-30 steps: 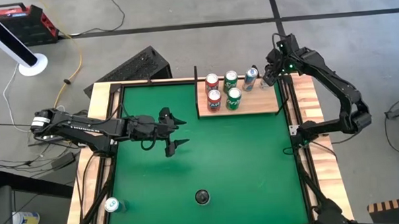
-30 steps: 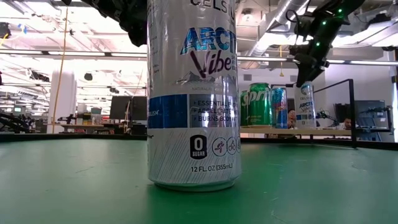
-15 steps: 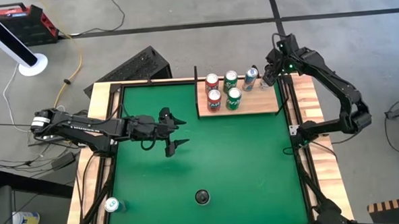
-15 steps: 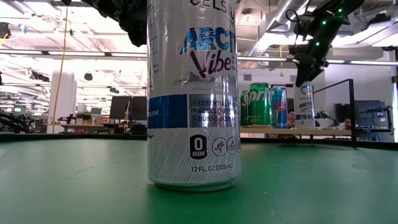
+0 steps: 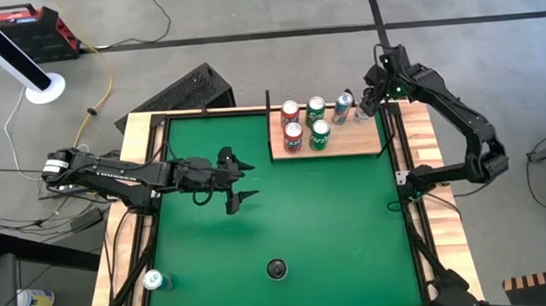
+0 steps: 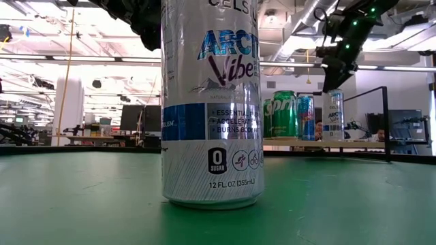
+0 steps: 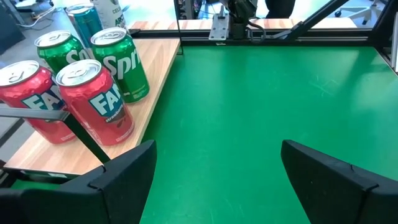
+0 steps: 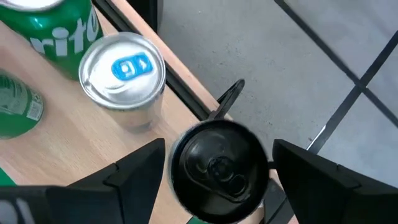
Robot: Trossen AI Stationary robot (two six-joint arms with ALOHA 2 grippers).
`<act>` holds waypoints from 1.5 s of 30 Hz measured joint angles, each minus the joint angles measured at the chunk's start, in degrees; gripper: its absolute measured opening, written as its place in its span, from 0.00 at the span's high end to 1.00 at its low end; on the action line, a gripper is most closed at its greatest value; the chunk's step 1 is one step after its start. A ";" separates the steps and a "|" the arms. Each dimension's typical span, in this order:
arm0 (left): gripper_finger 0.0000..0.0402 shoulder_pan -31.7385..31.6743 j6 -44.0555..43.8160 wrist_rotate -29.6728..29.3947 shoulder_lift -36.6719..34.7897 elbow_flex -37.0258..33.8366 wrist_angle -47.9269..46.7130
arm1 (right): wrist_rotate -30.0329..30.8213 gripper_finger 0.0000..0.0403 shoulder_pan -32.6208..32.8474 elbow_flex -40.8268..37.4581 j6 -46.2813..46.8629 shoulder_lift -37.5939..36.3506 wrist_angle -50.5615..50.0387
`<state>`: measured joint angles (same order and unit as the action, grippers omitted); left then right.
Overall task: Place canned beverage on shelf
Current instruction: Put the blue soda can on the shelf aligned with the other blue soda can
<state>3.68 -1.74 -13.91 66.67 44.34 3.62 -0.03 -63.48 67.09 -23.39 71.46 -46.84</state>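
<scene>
The shelf stands at the table's far right. On it are two red Fanta cans, two green Sprite cans and a silver can with a blue tab. A black-topped Celsius can also stands upright on the shelf, near its far right corner. My right gripper is open just above this can, one finger on either side of its top, apart from it. My left gripper is open and empty over the green mat, left of the shelf.
Another Celsius can stands on the mat near the near edge and fills the low view. A further can stands at the table's near left corner. Thin black posts rise at the shelf's corners. The wooden shelf top lies between them.
My right gripper has gone up a little, off the black-topped Celsius can. The can stays upright on the shelf.
</scene>
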 joint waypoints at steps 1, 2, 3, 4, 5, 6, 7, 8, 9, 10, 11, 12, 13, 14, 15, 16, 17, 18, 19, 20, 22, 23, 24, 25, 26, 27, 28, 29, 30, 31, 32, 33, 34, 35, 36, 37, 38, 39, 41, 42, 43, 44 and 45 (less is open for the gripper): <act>0.18 0.00 0.02 0.00 0.00 0.00 0.00 | 0.04 0.20 0.02 0.38 -0.08 0.00 0.01; 0.18 0.00 0.01 0.00 0.00 0.00 0.00 | 0.09 0.20 0.02 0.89 -0.21 0.00 0.01; 0.18 -0.02 0.02 0.00 0.00 0.00 0.00 | 0.09 0.20 0.02 1.42 -0.25 0.00 0.05; 0.18 0.00 0.02 0.00 0.00 0.00 0.00 | 0.09 0.20 0.02 2.07 -0.25 -0.02 0.05; 0.18 0.00 0.08 0.00 0.00 0.00 0.00 | 0.09 0.20 0.02 2.81 -0.24 -0.01 -0.05; 0.18 0.00 0.20 0.00 0.00 0.00 0.03 | 0.12 0.20 0.03 3.69 -0.20 0.00 -0.19; 0.18 0.00 0.16 0.00 0.00 0.00 0.07 | 0.11 0.20 0.24 4.69 0.19 0.00 -0.55; 0.18 0.00 -0.20 0.00 0.00 0.00 0.06 | 0.08 0.20 0.61 5.69 0.91 -0.03 -1.01; 0.18 0.00 -0.41 0.00 0.00 0.00 -0.02 | 0.01 0.20 1.26 6.69 1.75 -0.05 -1.55; 0.18 0.00 -0.94 0.00 0.00 0.00 -0.06 | -0.30 0.20 2.12 7.67 2.37 -0.12 -2.26; 0.18 -0.01 -1.74 0.00 0.00 0.00 -0.14 | -1.27 0.20 3.07 8.43 2.75 -0.34 -2.99; 0.18 0.00 -2.29 -0.10 0.00 0.00 -0.17 | -2.23 0.20 4.33 9.00 3.21 -0.82 -3.64; 0.18 -0.01 -2.77 -0.38 0.00 0.00 -0.15 | -2.96 0.20 5.79 9.42 3.69 -1.38 -4.03; 0.18 -0.01 -3.03 -0.67 0.00 0.00 -0.12 | -3.29 0.20 7.56 9.64 4.24 -2.16 -4.10; 0.18 0.00 -3.11 -1.41 0.00 0.00 -0.06 | -3.37 0.20 9.69 9.66 5.10 -3.06 -4.22; 0.18 0.00 -3.15 -2.47 0.00 0.00 -0.02 | -3.37 0.20 11.93 9.66 5.86 -3.99 -4.73; 0.18 0.02 -3.32 -3.44 0.00 0.00 0.00 | -3.37 0.20 14.51 9.66 6.80 -4.85 -5.30; 0.18 0.02 -3.74 -4.12 0.00 0.00 0.00 | -3.35 0.20 17.16 9.66 7.86 -5.79 -5.94; 0.18 0.02 -5.10 -4.52 0.00 0.00 -0.03 | -3.34 0.20 20.00 9.66 8.99 -6.82 -6.58; 0.18 0.02 -7.75 -4.56 0.00 0.00 -0.19 | -3.34 0.20 22.91 9.66 10.14 -7.82 -7.05; 0.18 0.00 -15.01 -4.49 0.00 0.02 -1.24 | -3.34 0.20 29.57 9.26 12.90 -10.00 -7.20; 0.18 -0.08 -16.53 -4.23 0.00 0.02 -1.66 | -3.27 0.20 32.91 8.67 14.37 -11.13 -6.92; 0.18 -0.38 -17.10 -2.71 0.00 0.02 -1.81 | -3.00 0.20 36.29 7.82 15.76 -12.22 -6.46; 0.18 -0.72 -17.77 0.61 0.00 0.02 -2.05 | -2.42 0.20 39.53 6.81 17.03 -13.32 -5.72; 0.18 -0.99 -19.00 4.73 -0.02 0.02 -2.14 | -1.46 0.20 42.80 5.76 18.46 -14.28 -4.94; 0.18 -1.07 -20.86 8.71 -0.02 0.05 -2.21 | -0.09 0.20 46.09 4.57 19.81 -15.26 -4.15; 0.18 -1.01 -22.59 12.65 -0.02 0.41 -2.96 | 1.46 0.20 49.26 3.21 21.12 -16.18 -3.17; 0.18 -0.52 -24.34 16.36 -0.02 1.21 -4.63 | 3.07 0.20 52.27 1.83 22.19 -17.01 -2.24; 0.18 0.37 -25.65 18.94 -0.02 2.42 -6.87 | 4.99 0.20 55.13 0.45 23.04 -17.76 -1.51; 0.18 1.68 -26.97 20.00 -0.02 4.22 -10.61 | 6.83 0.20 57.79 -0.98 23.84 -18.43 -0.56; 0.18 3.42 -28.01 19.51 -0.02 6.41 -15.32 | 8.82 0.20 60.22 -2.34 24.62 -19.00 0.46; 0.18 5.57 -29.18 17.88 0.01 9.04 -20.82 | 10.42 0.20 62.48 -3.42 25.44 -19.39 1.11; 0.18 7.94 -30.50 15.42 0.14 12.07 -26.22 | 11.91 0.20 64.48 -4.43 26.11 -19.66 1.92; 0.18 10.25 -32.06 12.41 0.72 15.24 -31.18 | 13.03 0.20 66.30 -5.47 26.63 -19.90 3.06; 0.18 12.61 -34.14 9.50 1.46 18.68 -35.66 | 13.97 0.20 67.86 -6.33 26.89 -19.96 3.92; 0.18 14.94 -36.52 7.36 2.19 22.01 -40.09 | 14.68 0.20 69.29 -6.93 27.05 -19.90 4.38; 0.18 17.12 -39.15 5.86 2.95 25.04 -44.78 | 15.37 0.20 70.50 -7.31 27.08 -19.66 5.01; 0.18 19.27 -42.08 4.36 3.97 27.91 -49.23 | 15.68 0.20 71.62 -7.65 27.09 -19.41 5.89; 0.18 23.31 -48.58 1.46 6.20 32.60 -55.43 | 15.77 0.20 73.32 -8.29 27.05 -18.78 7.74; 0.18 25.22 -52.04 0.83 7.41 34.41 -58.87 | 15.76 0.20 74.07 -8.58 27.03 -18.41 8.40; 0.18 26.87 -55.41 0.61 8.53 35.53 -62.41 | 15.76 0.20 74.81 -8.92 27.01 -17.99 9.34; 0.18 28.37 -58.82 0.77 9.71 36.43 -65.58 | 15.76 0.20 75.46 -9.33 26.65 -17.67 10.41; 0.18 29.78 -62.53 1.64 10.92 37.11 -68.30 | 15.74 0.20 76.08 -9.64 26.30 -17.33 10.72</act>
<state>33.47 -64.27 -12.27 77.59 81.45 -64.69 15.70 12.60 57.46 2.90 54.13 -36.12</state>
